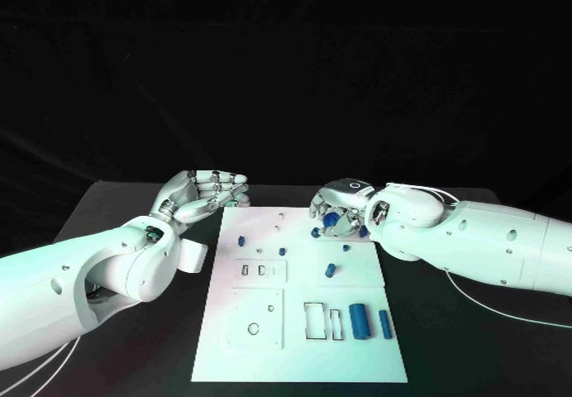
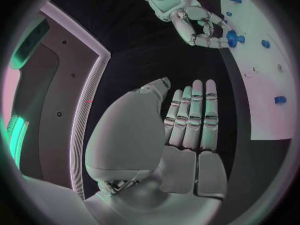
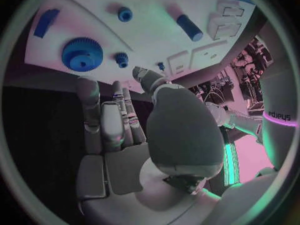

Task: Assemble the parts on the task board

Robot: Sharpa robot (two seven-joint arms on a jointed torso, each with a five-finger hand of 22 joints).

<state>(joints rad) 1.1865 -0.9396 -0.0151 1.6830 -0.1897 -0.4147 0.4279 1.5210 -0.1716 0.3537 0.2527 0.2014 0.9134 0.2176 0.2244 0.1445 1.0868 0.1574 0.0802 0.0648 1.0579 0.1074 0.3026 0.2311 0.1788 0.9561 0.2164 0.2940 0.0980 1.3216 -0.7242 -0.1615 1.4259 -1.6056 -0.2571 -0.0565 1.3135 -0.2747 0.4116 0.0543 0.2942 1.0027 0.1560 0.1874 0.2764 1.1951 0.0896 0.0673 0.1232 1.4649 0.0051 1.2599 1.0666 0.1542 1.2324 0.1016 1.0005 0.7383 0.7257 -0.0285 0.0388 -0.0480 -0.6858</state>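
The white task board (image 1: pixel 298 347) lies in the middle of the black table. A blue gear (image 1: pixel 326 222) sits on its far right part, seen too in the right wrist view (image 3: pixel 81 54) and the left wrist view (image 2: pixel 232 37). My right hand (image 1: pixel 342 204) hovers just over the gear with fingers apart, their tips close to it and nothing gripped; its fingers (image 3: pixel 103 120) reach toward the board. My left hand (image 1: pixel 205 193) is off the board's far left corner, fingers (image 2: pixel 194 115) straight and side by side, holding nothing.
Small blue pegs (image 1: pixel 242 241) (image 1: pixel 283 249) (image 1: pixel 345 247) stand in the board's far half, and a short cylinder (image 1: pixel 329 269) at mid-board. Near the front right, two blue cylinders (image 1: pixel 358 321) (image 1: pixel 385 322) and a flat piece (image 1: pixel 335 321) lie beside a rectangular slot (image 1: pixel 315 321).
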